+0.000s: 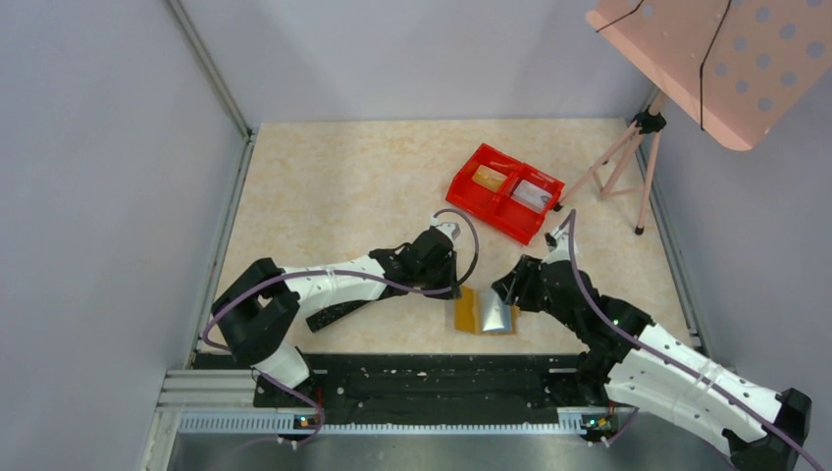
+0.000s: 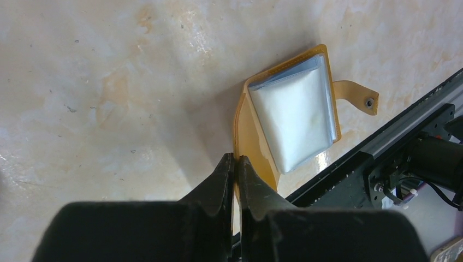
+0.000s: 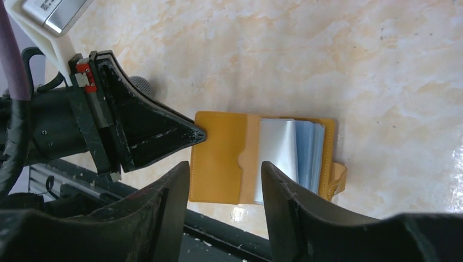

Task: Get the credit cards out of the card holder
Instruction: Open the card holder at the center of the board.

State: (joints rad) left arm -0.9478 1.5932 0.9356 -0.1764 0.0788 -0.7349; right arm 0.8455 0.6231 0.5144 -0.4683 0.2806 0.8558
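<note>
The tan card holder [image 1: 469, 312] lies open near the table's front edge, its pale grey and light-blue sleeves [image 1: 495, 314] showing. My left gripper [image 2: 236, 164] is shut on the holder's tan left flap [image 2: 252, 134]; the sleeves [image 2: 295, 123] and the small tab [image 2: 357, 95] lie beyond it. My right gripper [image 3: 225, 166] is open just above the holder [image 3: 218, 158], with the left gripper's fingers [image 3: 158, 134] at the flap's edge. I cannot tell single cards inside the sleeves [image 3: 292, 153]. A yellow-gold card [image 1: 488, 177] and a pale grey card [image 1: 531, 194] lie in the red tray.
The red two-compartment tray [image 1: 469, 196] stands behind the holder, right of centre. A tripod [image 1: 628, 162] carrying a pink perforated board [image 1: 726, 59] stands at the back right. A black rail [image 1: 432, 378] runs along the near edge, close to the holder.
</note>
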